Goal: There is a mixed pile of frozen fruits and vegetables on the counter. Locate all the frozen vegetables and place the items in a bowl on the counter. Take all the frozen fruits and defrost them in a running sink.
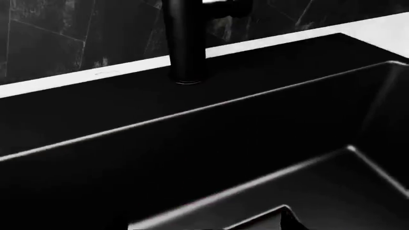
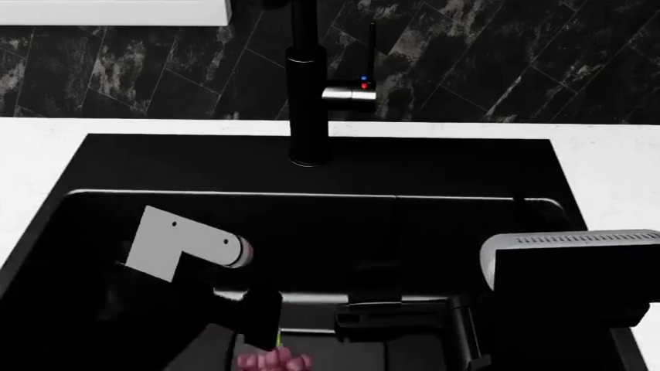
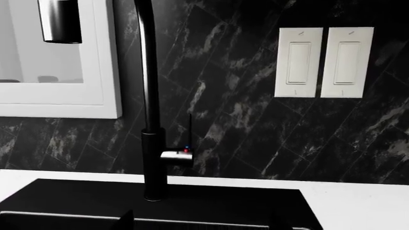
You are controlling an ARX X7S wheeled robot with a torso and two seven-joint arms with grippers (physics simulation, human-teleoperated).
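Behind the basin rises a wall (image 3: 255,143) of dark, near-black tiles laid on a slant, streaked with pale grey marbling. Two white rocker light switches (image 3: 324,62) sit side by side on it, well above the worktop. Further along — past the tall black pipe — a white-framed window (image 3: 61,57) opens onto a pale, washed-out brightness, with a dark cylinder hanging at its upper edge. The light is even and soft, leaving dull sheens on the tiles.

Kitchen, black sink (image 2: 309,224), tall tap (image 3: 150,120), marble counter (image 2: 42,154)
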